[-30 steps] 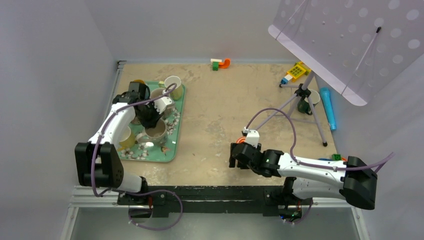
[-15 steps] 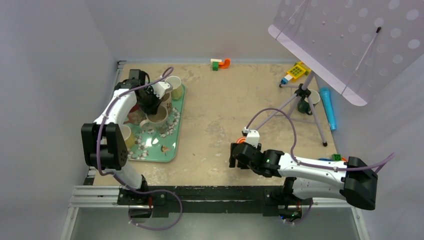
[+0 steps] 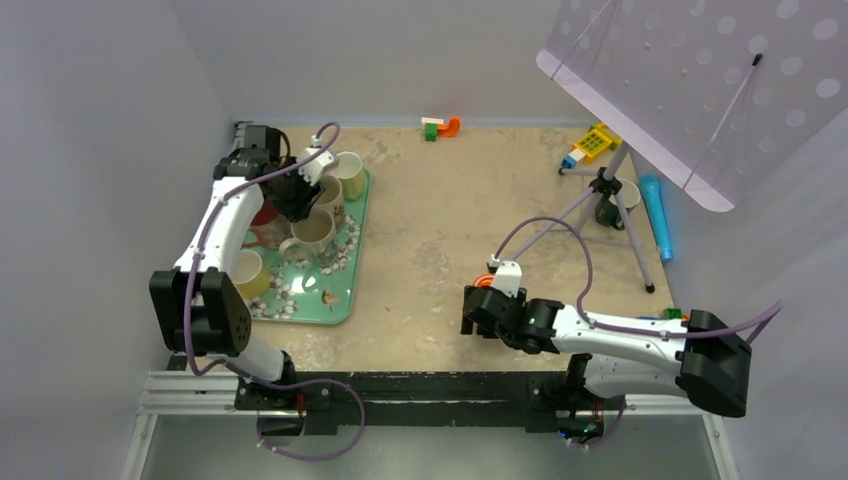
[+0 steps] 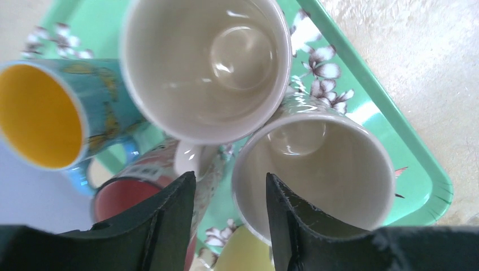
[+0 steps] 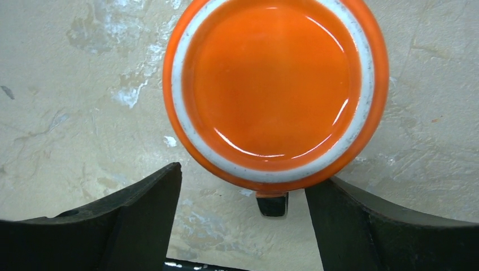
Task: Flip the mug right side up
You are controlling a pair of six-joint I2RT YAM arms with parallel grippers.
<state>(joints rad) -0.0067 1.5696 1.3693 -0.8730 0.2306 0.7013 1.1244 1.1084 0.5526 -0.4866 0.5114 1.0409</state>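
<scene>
Two views are needed for the upside-down orange ceramic mug (image 5: 277,84). Its white-ringed base fills the upper centre of the right wrist view, while from above only an orange sliver is seen at lower centre. The right gripper (image 5: 245,178) is spread wide beside it, released. The left gripper (image 4: 230,179), parted and empty, is poised over cream mugs (image 4: 203,62) on the mint-green floral tray (image 4: 406,152).

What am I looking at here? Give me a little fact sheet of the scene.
table: sandy top, two arms at its near edge
orange mug: upside down on the table, base up
right gripper: open, at the orange mug's side, not gripping it
tray: green, flowered, holds a white mug and others, mouths up
left gripper: open above the tray, holding nothing
</scene>
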